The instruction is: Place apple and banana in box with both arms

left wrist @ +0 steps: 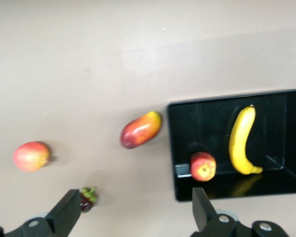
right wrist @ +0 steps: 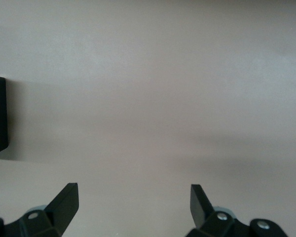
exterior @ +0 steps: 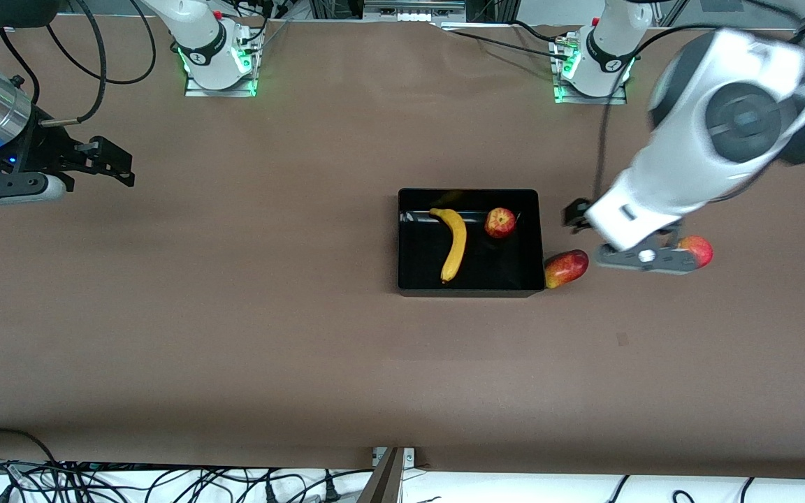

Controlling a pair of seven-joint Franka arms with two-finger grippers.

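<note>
banana (exterior: 453, 244) and apple (exterior: 499, 223) both lie in the box (exterior: 470, 289), left gripper (left wrist: 133, 210) and right gripper (right wrist: 133, 205) wide open, empty, over bare table; task looks done, only parking left.

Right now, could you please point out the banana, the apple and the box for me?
banana (exterior: 455, 244): front view, middle of its curved body.
apple (exterior: 499, 223): front view, centre of its red skin.
box (exterior: 471, 290): front view, the wall nearest the front camera.
</note>
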